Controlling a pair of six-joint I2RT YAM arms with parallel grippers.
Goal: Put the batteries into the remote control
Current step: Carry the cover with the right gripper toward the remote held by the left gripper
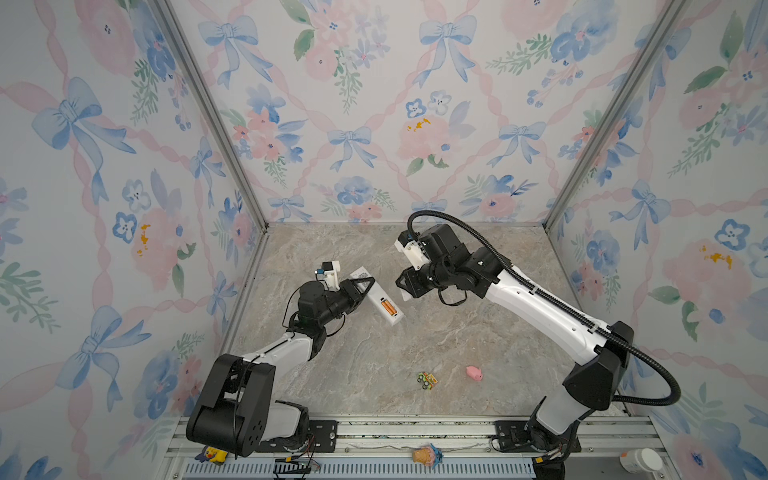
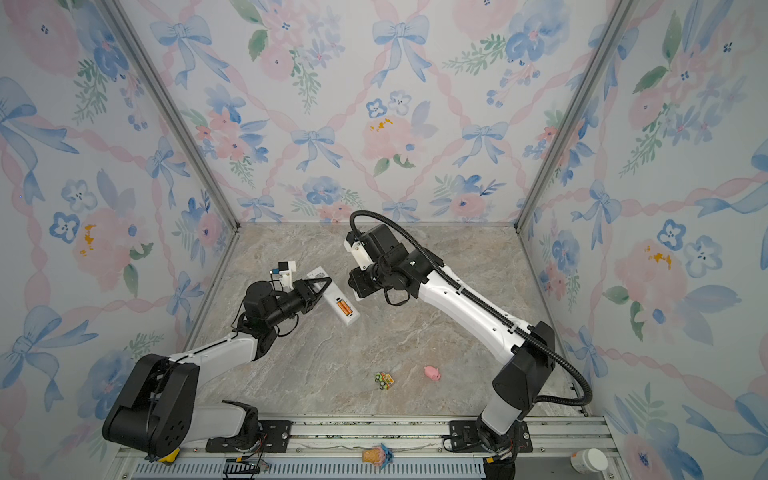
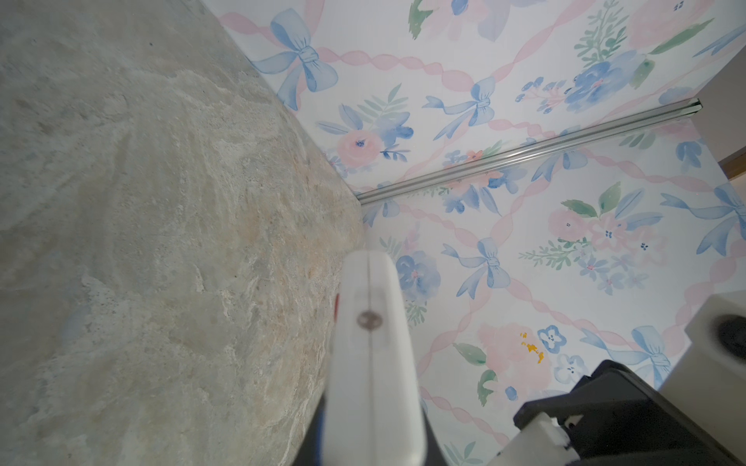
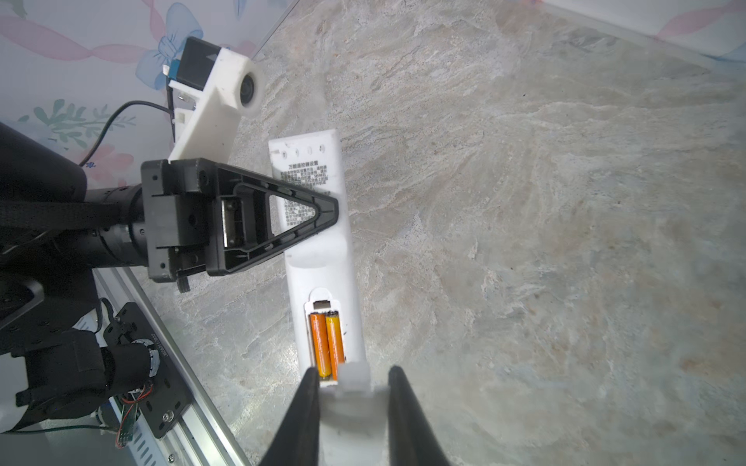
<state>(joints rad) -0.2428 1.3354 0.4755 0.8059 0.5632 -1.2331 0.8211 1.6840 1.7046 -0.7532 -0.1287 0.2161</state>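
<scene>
Both batteries point(image 4: 327, 345) sit in the bay point(image 4: 321, 307) of the remote point(image 4: 323, 258), which my left gripper point(image 4: 329, 207) clamps mid-body; right gripper point(image 4: 354, 378) pinches the cover point(image 4: 355, 407) at the bay end, so next I'd slide it on square.

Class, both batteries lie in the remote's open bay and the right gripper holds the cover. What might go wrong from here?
1. The cover in the right gripper is at the bay end of the remote control; skewed, it may jam against the batteries.
2. The left gripper clamps only the remote's other half, so a push could twist it loose.
</scene>
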